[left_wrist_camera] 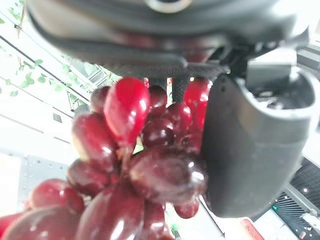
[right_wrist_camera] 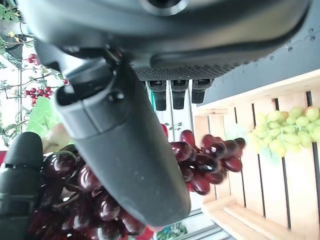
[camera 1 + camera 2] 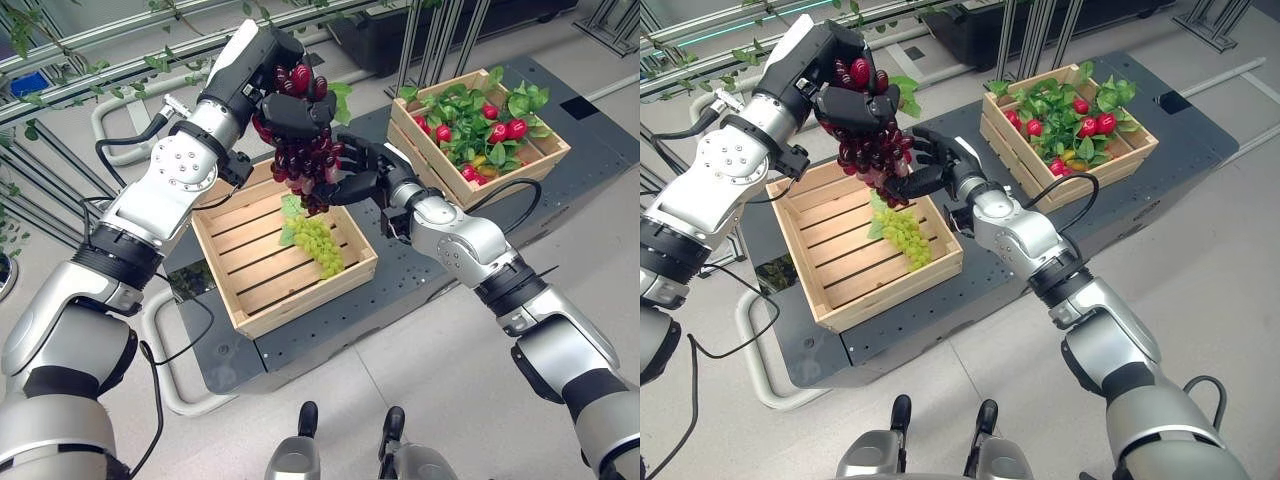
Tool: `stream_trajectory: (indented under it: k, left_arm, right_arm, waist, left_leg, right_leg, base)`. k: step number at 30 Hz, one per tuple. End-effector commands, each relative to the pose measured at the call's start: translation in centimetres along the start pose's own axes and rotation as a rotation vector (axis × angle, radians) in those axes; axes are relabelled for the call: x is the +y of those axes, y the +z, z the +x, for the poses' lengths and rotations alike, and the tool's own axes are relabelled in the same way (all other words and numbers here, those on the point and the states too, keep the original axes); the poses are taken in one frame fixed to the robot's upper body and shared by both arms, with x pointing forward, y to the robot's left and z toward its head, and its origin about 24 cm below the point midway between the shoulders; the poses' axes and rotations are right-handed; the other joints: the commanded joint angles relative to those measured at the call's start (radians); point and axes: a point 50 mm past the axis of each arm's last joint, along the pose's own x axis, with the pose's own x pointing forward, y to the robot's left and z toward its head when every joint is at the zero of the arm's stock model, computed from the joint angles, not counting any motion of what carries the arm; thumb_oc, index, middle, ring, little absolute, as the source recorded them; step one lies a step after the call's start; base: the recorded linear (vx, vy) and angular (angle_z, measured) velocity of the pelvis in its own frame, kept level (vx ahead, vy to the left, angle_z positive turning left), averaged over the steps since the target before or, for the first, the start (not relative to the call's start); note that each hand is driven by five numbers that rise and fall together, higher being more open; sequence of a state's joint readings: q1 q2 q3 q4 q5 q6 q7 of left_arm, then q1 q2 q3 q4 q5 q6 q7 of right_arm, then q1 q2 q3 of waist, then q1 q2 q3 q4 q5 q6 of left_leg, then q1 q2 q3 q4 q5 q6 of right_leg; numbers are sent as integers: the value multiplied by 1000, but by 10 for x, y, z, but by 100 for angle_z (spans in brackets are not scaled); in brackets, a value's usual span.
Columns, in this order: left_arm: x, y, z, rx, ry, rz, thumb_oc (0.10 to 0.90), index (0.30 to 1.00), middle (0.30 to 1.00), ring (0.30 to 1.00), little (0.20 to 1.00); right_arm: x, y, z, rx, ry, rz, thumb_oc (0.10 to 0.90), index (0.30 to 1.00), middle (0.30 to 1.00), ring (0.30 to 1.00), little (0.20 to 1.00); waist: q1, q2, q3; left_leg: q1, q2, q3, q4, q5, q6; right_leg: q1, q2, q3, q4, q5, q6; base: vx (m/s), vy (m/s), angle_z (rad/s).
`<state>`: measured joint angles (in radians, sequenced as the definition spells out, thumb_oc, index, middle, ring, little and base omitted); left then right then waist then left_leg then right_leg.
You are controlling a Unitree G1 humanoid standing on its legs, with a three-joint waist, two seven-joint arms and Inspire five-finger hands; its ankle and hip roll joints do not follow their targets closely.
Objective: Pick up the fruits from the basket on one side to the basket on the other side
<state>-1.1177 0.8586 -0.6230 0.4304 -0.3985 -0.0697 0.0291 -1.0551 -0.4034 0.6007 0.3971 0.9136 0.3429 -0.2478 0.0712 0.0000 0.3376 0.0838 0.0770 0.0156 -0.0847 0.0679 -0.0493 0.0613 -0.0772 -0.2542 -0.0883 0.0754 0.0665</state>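
Note:
A bunch of dark red grapes (image 3: 305, 160) hangs above the left wooden crate (image 3: 300, 305), with my left hand (image 3: 288, 108) shut on its top. From the wrist, the grapes (image 1: 135, 150) press against that hand's thumb. My right hand (image 3: 362, 170) is open right beside the lower part of the bunch (image 2: 205, 160), fingers stretched toward it. A bunch of green grapes (image 3: 320, 245) with a leaf lies on the slats of the left crate. The right crate (image 3: 540, 160) holds red fruits (image 3: 510, 128) among green leaves.
Both crates stand on a dark low platform (image 3: 420, 270) with grey floor around it. Metal rails with trailing vines (image 3: 90, 60) run behind the left arm. A dark bin (image 3: 400, 30) sits at the back.

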Motion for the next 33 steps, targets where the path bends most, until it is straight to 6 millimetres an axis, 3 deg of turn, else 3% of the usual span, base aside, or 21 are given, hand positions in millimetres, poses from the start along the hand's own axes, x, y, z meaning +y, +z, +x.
stream_trajectory:
  k: [1, 4, 10, 19, 20, 21, 22, 33]
  left_arm:
    - [-13, 15, 15, -104, 17, -111, 400, 300, 300, 300, 300]
    - [-16, 17, 15, -120, 3, -170, 400, 300, 300, 300, 300]
    - [-22, 23, 16, -151, -10, -271, 400, 300, 300, 300, 300]
    - [-40, 30, 16, -182, -51, -374, 400, 300, 300, 300, 300]
    - [-42, 30, 16, -181, -51, -372, 400, 300, 300, 300, 300]
    - [-42, 30, 17, -180, -49, -370, 400, 300, 300, 300, 300]
    - [-42, 29, 17, -178, -47, -370, 400, 300, 300, 300, 300]
    - [-32, 15, 16, -121, 8, -336, 400, 300, 300, 300, 300]
  right_arm:
    - [27, -6, 9, -76, 123, 218, 800, 900, 900, 900, 900]
    - [36, -12, 8, -65, 196, 332, 800, 900, 900, 900, 900]
    - [46, -21, 8, -29, 262, 366, 800, 900, 900, 900, 900]
    - [73, -17, 8, -89, 410, 542, 800, 900, 900, 900, 900]
    - [74, -16, 9, -98, 402, 546, 780, 869, 869, 869, 869]
    - [73, -15, 10, -109, 392, 549, 555, 533, 533, 533, 533]
    - [73, -15, 10, -112, 390, 550, 400, 300, 300, 300, 300]
    - [47, -8, 12, -224, 177, 578, 400, 300, 300, 300, 300]
  waist:
    - [28, 21, -365]
    - [29, 21, -370]
    - [32, 21, -376]
    - [45, 21, -379]
    - [46, 22, -380]
    - [46, 23, -380]
    - [46, 23, -380]
    - [39, 30, -378]
  left_leg:
    - [-6, -56, -14, -3, -60, 32]
    - [-4, -57, -18, -3, -61, 33]
    - [-4, -56, -20, -3, -59, 31]
    - [-1, -58, -33, -3, -59, 32]
    - [0, -59, -35, -3, -60, 33]
    - [1, -59, -35, -3, -60, 34]
    - [2, -59, -35, -3, -60, 34]
    - [9, -56, -28, -3, -65, 35]
  right_leg:
    - [48, -60, 24, 1, -45, -1]
    - [51, -61, 21, 1, -47, -1]
    - [52, -60, 19, 1, -47, -2]
    - [58, -60, 10, 1, -51, -6]
    - [60, -60, 9, 1, -51, -6]
    - [60, -60, 9, 1, -51, -7]
    - [61, -61, 9, 1, -51, -7]
    - [63, -61, 19, 1, -50, -6]
  base:
    - [0, 0, 0]
    - [0, 0, 0]
    - [0, 1, 2]
    - [0, 0, 0]
    - [0, 0, 0]
    - [0, 0, 0]
    - [0, 0, 0]
    - [0, 0, 0]
